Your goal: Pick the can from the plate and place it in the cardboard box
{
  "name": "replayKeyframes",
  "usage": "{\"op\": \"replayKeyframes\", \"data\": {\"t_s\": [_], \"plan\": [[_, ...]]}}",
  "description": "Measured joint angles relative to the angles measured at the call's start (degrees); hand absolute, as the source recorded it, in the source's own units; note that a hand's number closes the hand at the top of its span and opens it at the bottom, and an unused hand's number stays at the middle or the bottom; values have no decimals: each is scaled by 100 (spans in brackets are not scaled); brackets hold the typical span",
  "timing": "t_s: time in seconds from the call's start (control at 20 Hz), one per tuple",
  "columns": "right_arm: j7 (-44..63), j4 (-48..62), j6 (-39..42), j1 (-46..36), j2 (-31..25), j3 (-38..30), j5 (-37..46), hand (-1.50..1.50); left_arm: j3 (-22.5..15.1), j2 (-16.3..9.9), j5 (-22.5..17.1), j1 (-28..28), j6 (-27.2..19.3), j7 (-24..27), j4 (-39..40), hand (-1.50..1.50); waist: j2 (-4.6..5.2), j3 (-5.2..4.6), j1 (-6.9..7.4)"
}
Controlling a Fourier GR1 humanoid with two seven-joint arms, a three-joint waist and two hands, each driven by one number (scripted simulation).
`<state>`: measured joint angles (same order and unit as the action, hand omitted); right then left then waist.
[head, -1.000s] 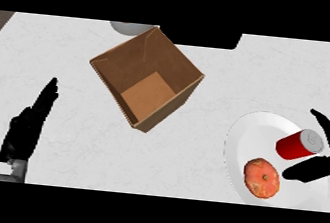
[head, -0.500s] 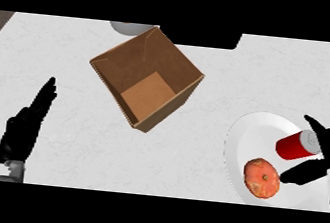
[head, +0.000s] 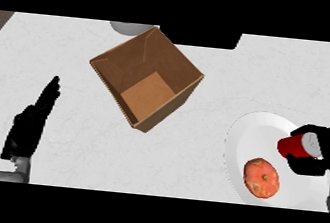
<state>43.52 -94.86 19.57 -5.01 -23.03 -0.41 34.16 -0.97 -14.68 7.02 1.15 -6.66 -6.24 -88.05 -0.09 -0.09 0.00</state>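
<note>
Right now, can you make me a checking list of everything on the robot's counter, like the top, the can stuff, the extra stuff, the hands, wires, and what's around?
Surface: white counter, lightly marbled.
Job's things: red can standing on the white plate at the right; open cardboard box in the middle, nothing seen inside it.
Clutter: orange doughnut on the same plate, apart from the can; grey round thing at the far edge, mostly hidden behind the box.
Hands: right hand curled round the can; left hand open at the left, fingers straight, resting.
Cables: nothing seen.
Surroundings: dark block at the far edge; brown strips at the far corners.
</note>
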Motion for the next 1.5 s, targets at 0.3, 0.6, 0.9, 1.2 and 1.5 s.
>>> {"op": "replayKeyframes", "data": {"t_s": [0.3,0.6,0.9,1.2,1.5], "plan": [[-527,224,-495,-53,-83,259,801,150,62,39,48,-110,60,57,-27,0,4,4,15],[-1749,377,-568,-385,-359,1081,1332,150,79,51,48,-86,118,186,88,0,17,8,83],[-2447,450,-810,-630,-454,1190,1742,150,101,95,100,-114,160,78,-66,0,9,9,34],[-2414,-540,-537,-640,-371,951,1564,150,157,167,184,-164,129,82,-75,0,-4,9,-25],[-2748,-1242,-566,-1041,146,547,497,150,238,107,108,-160,224,18,-129,0,-11,10,-9]]}}
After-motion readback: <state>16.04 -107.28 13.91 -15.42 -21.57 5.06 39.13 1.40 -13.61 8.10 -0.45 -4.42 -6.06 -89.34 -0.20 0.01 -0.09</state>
